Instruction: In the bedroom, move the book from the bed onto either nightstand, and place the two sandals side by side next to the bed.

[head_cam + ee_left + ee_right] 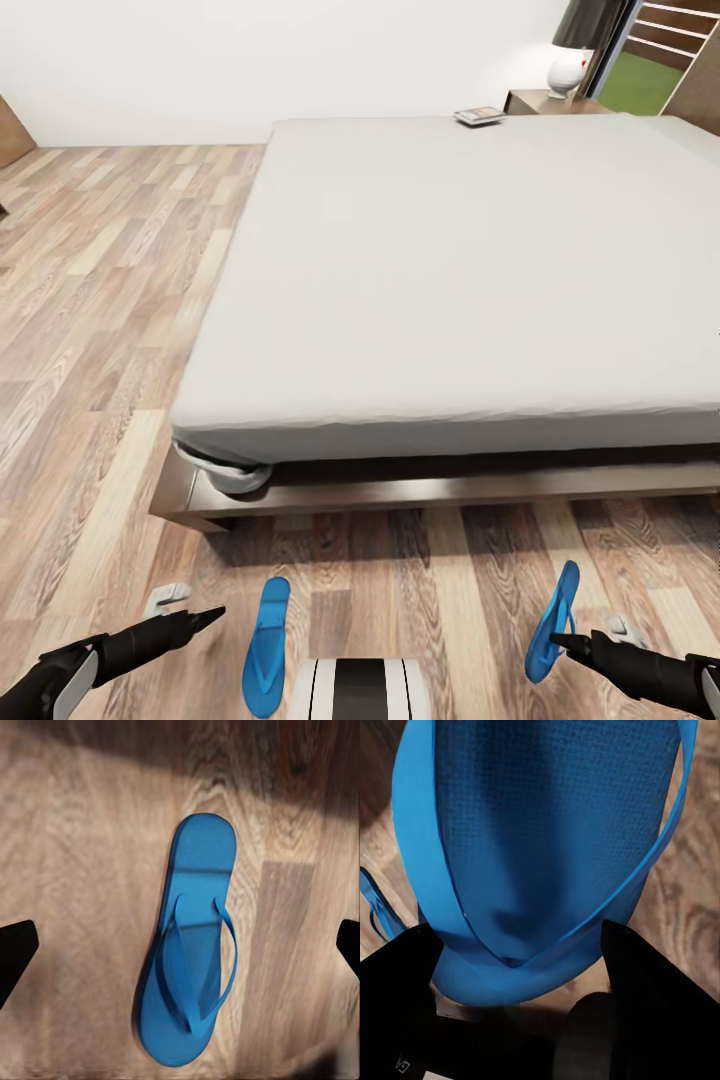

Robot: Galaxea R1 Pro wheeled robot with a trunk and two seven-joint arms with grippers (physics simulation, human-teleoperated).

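One blue sandal (pixel 553 624) is tilted up off the wood floor (pixel 90 330), its toe end pinched in the right gripper (pixel 556 637). The other sandal (pixel 266 646) lies flat just beside the left gripper (pixel 217 613), whose fingers are spread. Well beyond both, the book (pixel 480 116) rests on the bed (pixel 450 280) by the nightstand (pixel 535 101).

The scene is viewed from the head camera, set high and aimed forward and down across the floor (pixel 90 300) and over the bed (pixel 440 280) to its far edge. The left wrist camera is pointed straight down at the floor from moderate height, so the left sandal (pixel 191 945) is seen whole. The right wrist camera is held very close to the right sandal (pixel 547 847). Both sandals (pixel 266 645) (pixel 553 622) and the floorboards are shared with the head view.
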